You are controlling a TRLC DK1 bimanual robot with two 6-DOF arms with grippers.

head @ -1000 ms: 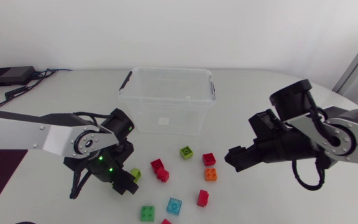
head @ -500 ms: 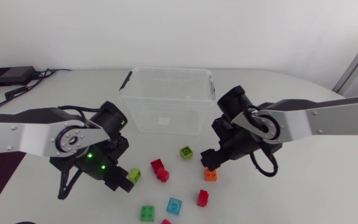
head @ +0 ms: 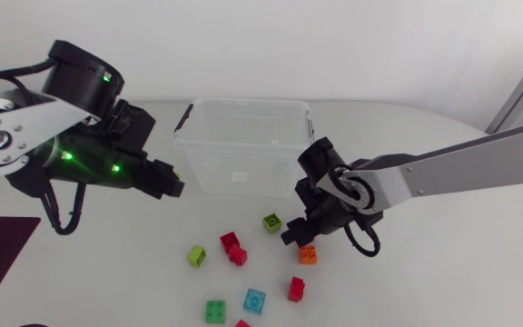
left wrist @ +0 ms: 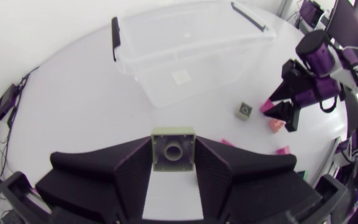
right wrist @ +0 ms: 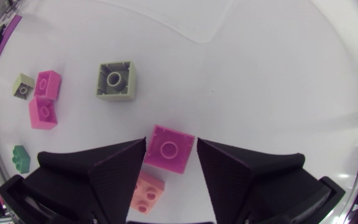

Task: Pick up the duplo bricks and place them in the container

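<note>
White table [head: 443,272] bearing all items. At left, high above the table and beside the clear container [head: 243,173]: left end effector [head: 171,184], clamped narrow on a grey-green brick [left wrist: 173,150]. In front of the container, loose on the table: lime brick [head: 197,256], two red bricks [head: 233,247], blue brick [head: 255,300]. At right, low over the table: right end effector [right wrist: 171,142], partly closed astride a red brick [right wrist: 169,149], orange brick [right wrist: 146,193] just beside.

The clear rectangular plastic container [head: 241,145] sits at the white counter's [head: 443,272] twelve o'clock. Coloured plastic duplo bricks [head: 255,300] lie scattered at its six.
</note>
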